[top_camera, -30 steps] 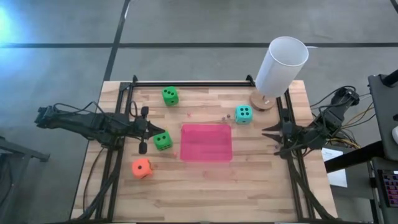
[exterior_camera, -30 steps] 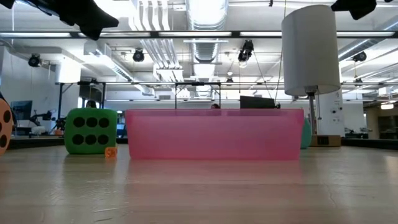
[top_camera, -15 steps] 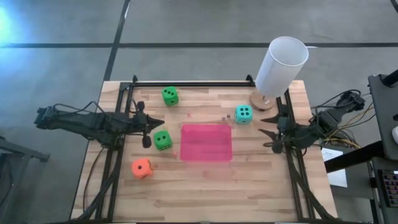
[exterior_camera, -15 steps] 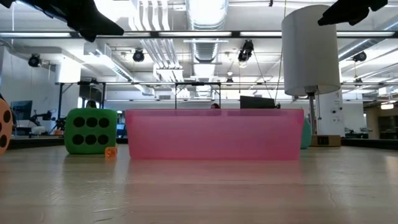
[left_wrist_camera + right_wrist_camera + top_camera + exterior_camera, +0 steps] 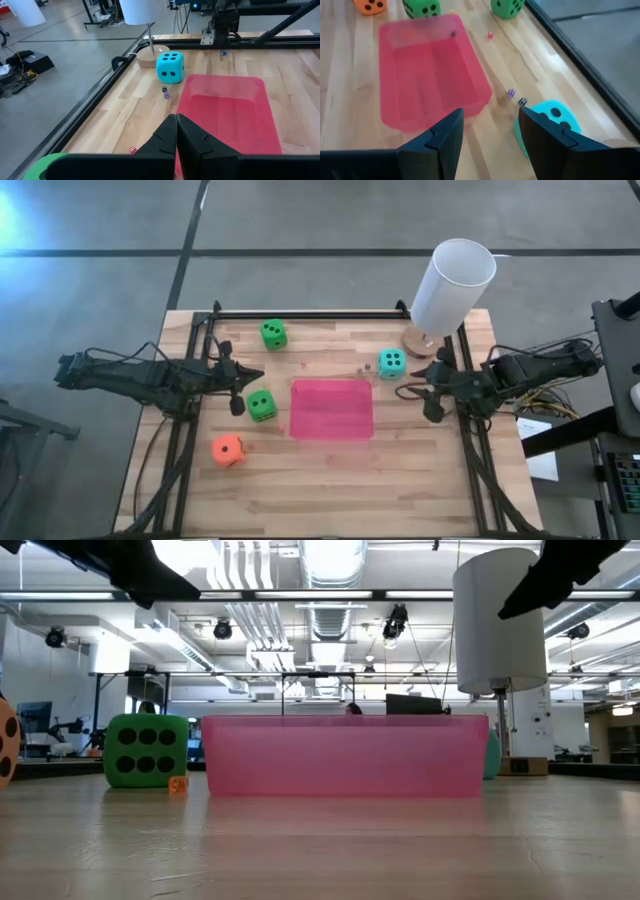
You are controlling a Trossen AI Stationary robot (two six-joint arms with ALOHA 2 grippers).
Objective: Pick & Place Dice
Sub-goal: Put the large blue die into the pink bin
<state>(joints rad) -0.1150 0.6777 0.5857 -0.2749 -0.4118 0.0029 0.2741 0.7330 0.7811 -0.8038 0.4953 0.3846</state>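
Four dice lie on the wooden table: a green one at the far left, a green one left of the pink tray, an orange one nearer, and a teal one at the tray's far right corner. My left gripper is shut and hovers just beyond the nearer green die. My right gripper hovers open to the right of the teal die, which in its wrist view shows partly behind one finger. Neither gripper touches anything.
A tall white cylinder stands on a thin stem and round wooden base at the far right corner. Several tiny dice lie beyond the tray. A black frame runs along the table's far, left and right edges.
My right gripper has swung in from the table's right edge toward the teal die, dropping a little in the low view. My left gripper has turned slightly toward the far edge, staying shut. No die has moved.
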